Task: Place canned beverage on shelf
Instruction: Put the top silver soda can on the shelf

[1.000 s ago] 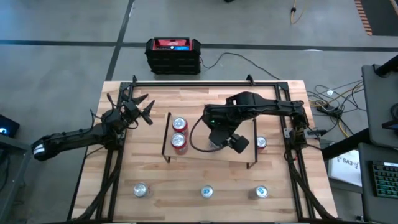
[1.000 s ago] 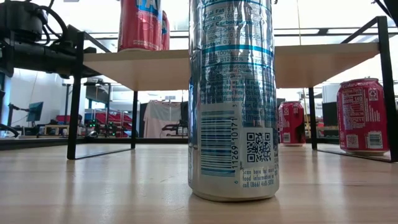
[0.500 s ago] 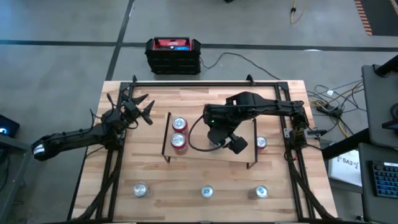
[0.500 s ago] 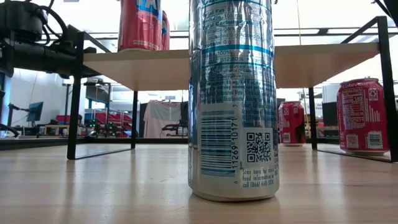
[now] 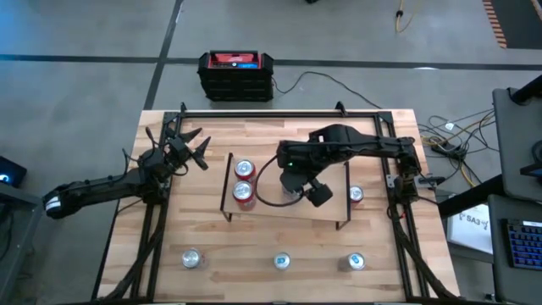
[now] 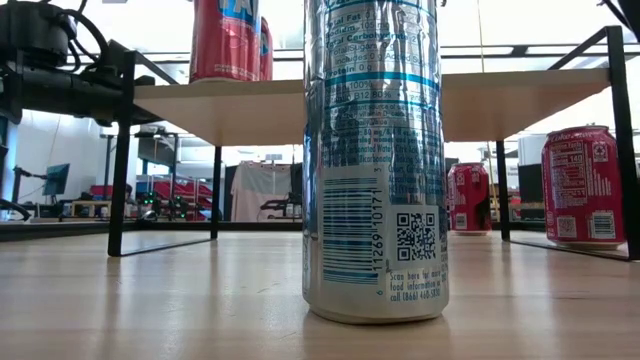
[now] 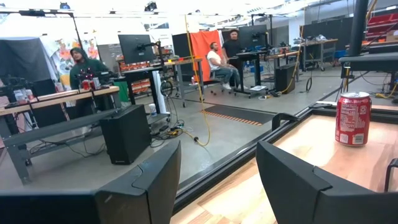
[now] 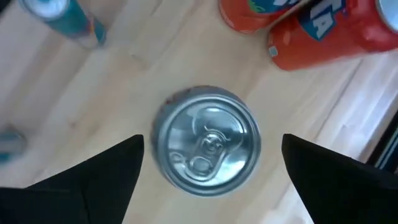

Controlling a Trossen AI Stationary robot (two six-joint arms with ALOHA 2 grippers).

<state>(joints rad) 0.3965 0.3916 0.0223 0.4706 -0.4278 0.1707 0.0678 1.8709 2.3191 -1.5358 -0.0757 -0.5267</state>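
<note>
Over the shelf [image 5: 279, 212], my right gripper [image 8: 211, 163] stands with its fingers spread well clear of the silver can [image 8: 207, 149].

Straight below me the silver can stands upright on the shelf board, its pull-tab top facing me and bare wood showing on both sides between it and my fingers [image 8: 323, 171], so I judge it set down and freed. To finish well I should lift straight up, jaws kept wide, no sideways drift, since a brush could tip it into the two red cans [image 5: 244, 182] near it toward the shelf's left end. Off the shelf to its left, my left gripper [image 7: 217, 177] waits over the table [image 5: 161, 246], jaws parted, gripping nothing. More cans [image 5: 281, 261] stand on the table in front of the shelf.
</note>
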